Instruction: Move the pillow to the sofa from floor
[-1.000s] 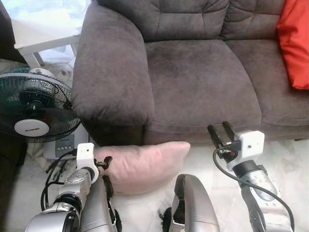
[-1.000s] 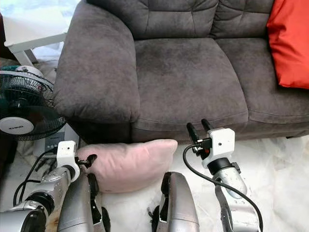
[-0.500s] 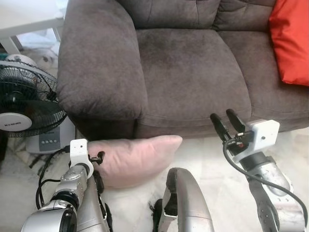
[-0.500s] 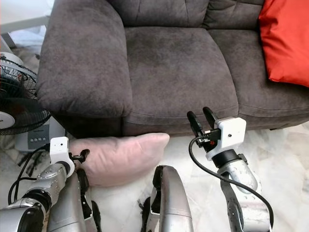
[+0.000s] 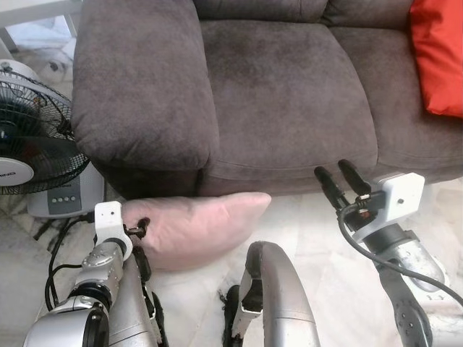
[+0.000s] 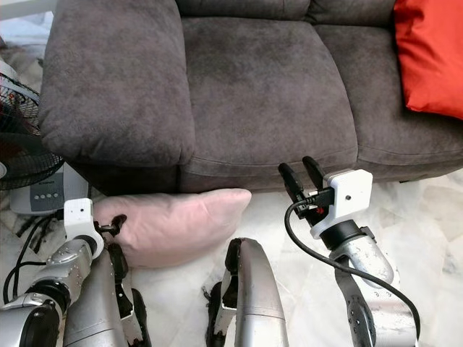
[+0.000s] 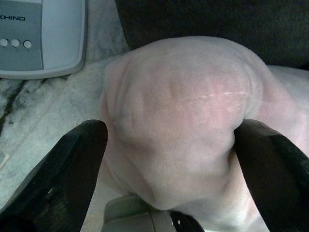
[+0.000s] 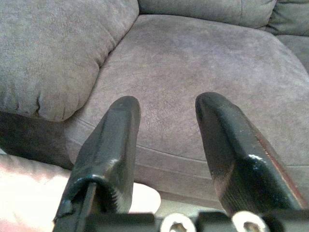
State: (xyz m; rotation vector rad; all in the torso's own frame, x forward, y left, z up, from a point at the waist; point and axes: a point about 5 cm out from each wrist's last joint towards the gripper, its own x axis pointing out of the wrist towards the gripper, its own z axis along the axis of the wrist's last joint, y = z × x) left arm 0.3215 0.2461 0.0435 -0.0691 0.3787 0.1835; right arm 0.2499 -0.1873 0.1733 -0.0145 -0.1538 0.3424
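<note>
A black-grilled electric fan on a grey base stands at the far left on the pale marble floor. Just beside it, the left gripper has its 2 fingers spread wide around one end of the soft pink pillow, which lies on the floor against the foot of the dark grey fabric sofa. The right gripper hovers with its fingers spread and empty, before the seat front. An orange-red cushion rests at the far right. If only 1 end is pinched, the pillow may sag and snag under the armrest when lifted, or slip free.
</note>
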